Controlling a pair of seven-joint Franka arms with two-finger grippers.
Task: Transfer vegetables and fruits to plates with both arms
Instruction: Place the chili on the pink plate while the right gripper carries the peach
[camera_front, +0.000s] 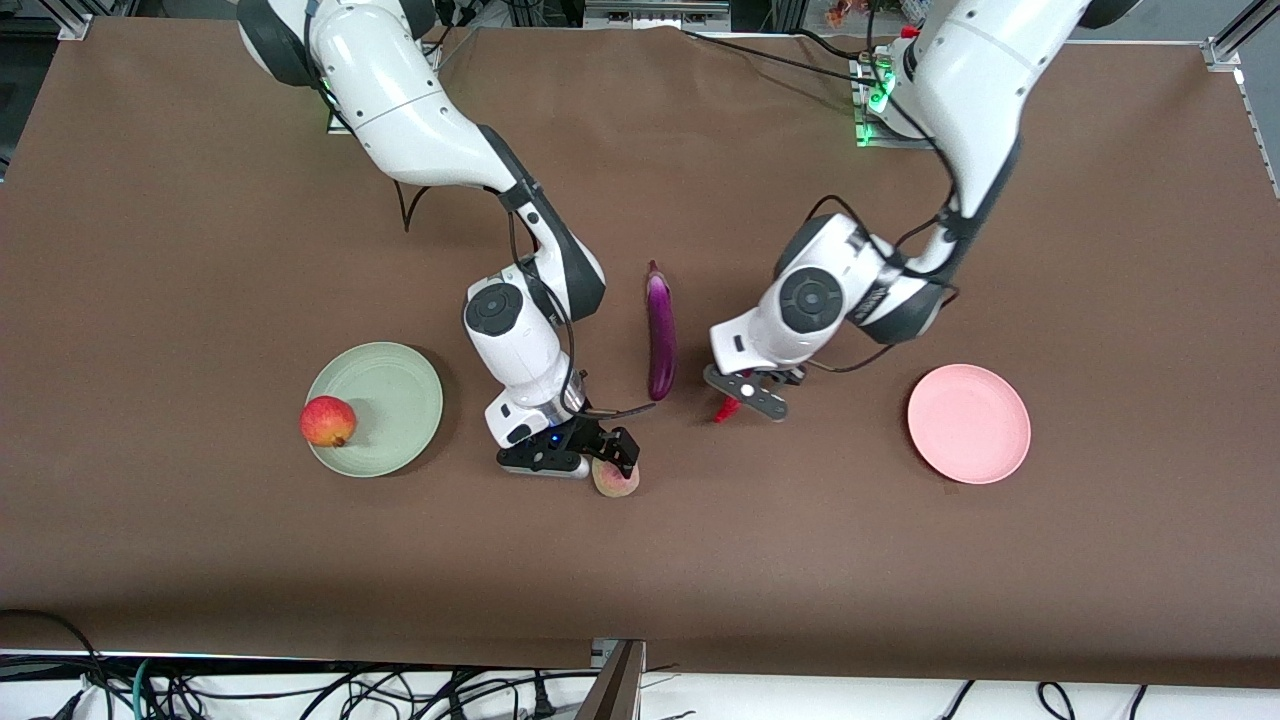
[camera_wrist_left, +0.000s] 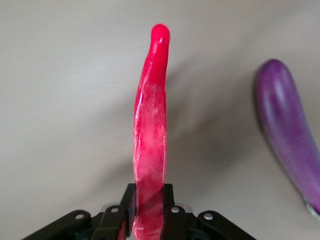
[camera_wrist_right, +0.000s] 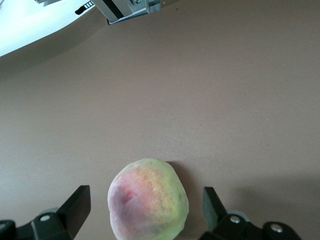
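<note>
My left gripper (camera_front: 742, 397) is shut on the red chili pepper (camera_front: 724, 409), beside the purple eggplant (camera_front: 660, 335). In the left wrist view the chili (camera_wrist_left: 150, 125) sticks out from between the gripper (camera_wrist_left: 149, 202) fingers, with the eggplant (camera_wrist_left: 290, 145) alongside. My right gripper (camera_front: 612, 462) is open and low around the pinkish peach (camera_front: 615, 480), which rests on the table. In the right wrist view the peach (camera_wrist_right: 148, 200) sits between the gripper's (camera_wrist_right: 145, 202) spread fingers, untouched. The red-and-yellow fruit (camera_front: 327, 421) sits on the mint green plate (camera_front: 385, 400). The pink plate (camera_front: 968, 423) holds nothing.
The brown table cover (camera_front: 200, 250) spreads around everything. Its front edge (camera_front: 640, 650) has cables hanging below it. The arm bases and metal brackets (camera_front: 870, 100) stand along the robots' side of the table.
</note>
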